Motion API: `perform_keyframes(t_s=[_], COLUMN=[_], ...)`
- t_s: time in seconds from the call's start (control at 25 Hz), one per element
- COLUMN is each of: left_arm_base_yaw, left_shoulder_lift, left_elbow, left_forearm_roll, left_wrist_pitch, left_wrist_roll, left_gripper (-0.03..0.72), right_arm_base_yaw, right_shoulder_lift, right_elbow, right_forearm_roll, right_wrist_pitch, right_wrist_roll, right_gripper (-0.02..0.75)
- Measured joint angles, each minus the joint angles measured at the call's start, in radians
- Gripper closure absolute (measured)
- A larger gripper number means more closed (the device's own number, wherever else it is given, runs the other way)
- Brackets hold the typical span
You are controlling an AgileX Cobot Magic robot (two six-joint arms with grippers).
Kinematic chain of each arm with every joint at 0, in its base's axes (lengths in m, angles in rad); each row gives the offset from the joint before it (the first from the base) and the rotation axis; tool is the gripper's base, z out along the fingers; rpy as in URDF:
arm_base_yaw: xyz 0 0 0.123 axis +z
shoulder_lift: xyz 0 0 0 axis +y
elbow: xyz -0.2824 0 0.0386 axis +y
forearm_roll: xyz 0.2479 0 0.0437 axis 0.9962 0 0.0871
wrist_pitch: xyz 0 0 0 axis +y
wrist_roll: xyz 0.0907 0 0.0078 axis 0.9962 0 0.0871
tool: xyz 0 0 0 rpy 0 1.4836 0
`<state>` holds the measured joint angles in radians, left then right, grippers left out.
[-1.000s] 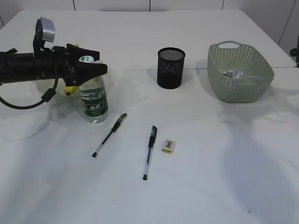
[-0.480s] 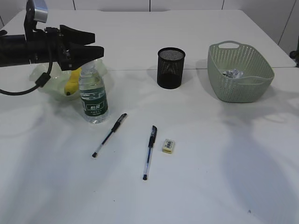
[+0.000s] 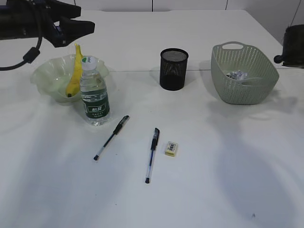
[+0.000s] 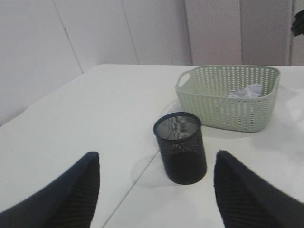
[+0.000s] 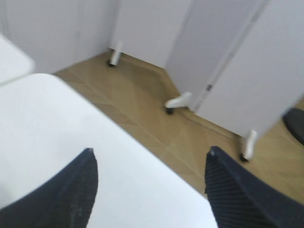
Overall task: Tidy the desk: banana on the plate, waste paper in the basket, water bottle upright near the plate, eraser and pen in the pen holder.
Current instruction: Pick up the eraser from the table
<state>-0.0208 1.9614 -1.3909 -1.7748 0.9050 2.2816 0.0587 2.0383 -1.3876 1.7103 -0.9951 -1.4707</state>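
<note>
White tabletop (image 3: 199,190) is stretching out bare in front, and nearest on it two pens are lying loose. One pen (image 3: 151,155) is pointing almost straight toward the camera, with the little yellow eraser (image 3: 171,148) sitting just beside it on the right, not touching. The other pen (image 3: 111,137) is lying slantwise to the left, its cap end near the foot of the water bottle (image 3: 94,90). That bottle is standing upright, white cap on top, green label facing out, right against the front rim of the pale green plate (image 3: 45,76), which is really a wavy-edged bowl. The banana (image 3: 74,77) is leaning inside it, tip up.

Farther back, the black mesh pen holder (image 3: 174,69) is standing mid-table, and from my left wrist I am looking down into it and seeing nothing inside. To its right the green woven basket (image 3: 244,73) is sitting with crumpled waste paper (image 3: 236,74) in it.

My left gripper (image 3: 78,27) is hanging high above the plate, jaws spread wide, nothing between them. My right gripper (image 5: 149,190) is off at the far right edge beyond the basket, its fingers (image 5: 71,199) also standing wide apart and empty, over the table's corner with brown floor (image 5: 156,118) beyond.
</note>
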Motion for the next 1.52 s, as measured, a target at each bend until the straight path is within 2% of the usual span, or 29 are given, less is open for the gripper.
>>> perform_keyframes(t_s=[0.28,0.52,0.72,1.0,1.12,1.36,1.52], left_arm_base_yaw=[0.002,0.007,0.007,0.007,0.01,0.053,0.072], left_shoulder_lift=[-0.103,-0.149,-0.189,-0.224,-0.237,-0.299,-0.367], left_elbow=[0.002,0.002,0.003,0.003,0.003,0.006,0.006], left_forearm_roll=[0.0,0.0,0.0,-0.002,-0.002,-0.002,-0.008], left_wrist_pitch=[-0.142,-0.203,-0.256,-0.293,-0.299,-0.371,-0.528], left_wrist_roll=[0.0,-0.011,-0.105,-0.135,-0.184,-0.337,-0.364], left_gripper=[0.188,0.191,0.192,0.192,0.192,0.192,0.192], right_arm_base_yaw=[0.09,0.13,0.171,0.244,0.285,0.412,0.489], right_shoulder_lift=[-0.06,-0.096,-0.134,-0.218,-0.248,-0.289,-0.32], right_elbow=[-0.031,-0.068,-0.07,-0.07,-0.07,-0.066,-0.045], right_forearm_roll=[0.012,0.139,0.166,0.167,0.167,0.167,0.167], right_wrist_pitch=[0.115,0.179,0.23,0.288,0.289,0.287,0.284], right_wrist_roll=[-0.105,-0.253,-0.34,-0.403,-0.411,-0.471,-0.497], right_gripper=[0.21,0.21,0.21,0.21,0.21,0.21,0.21])
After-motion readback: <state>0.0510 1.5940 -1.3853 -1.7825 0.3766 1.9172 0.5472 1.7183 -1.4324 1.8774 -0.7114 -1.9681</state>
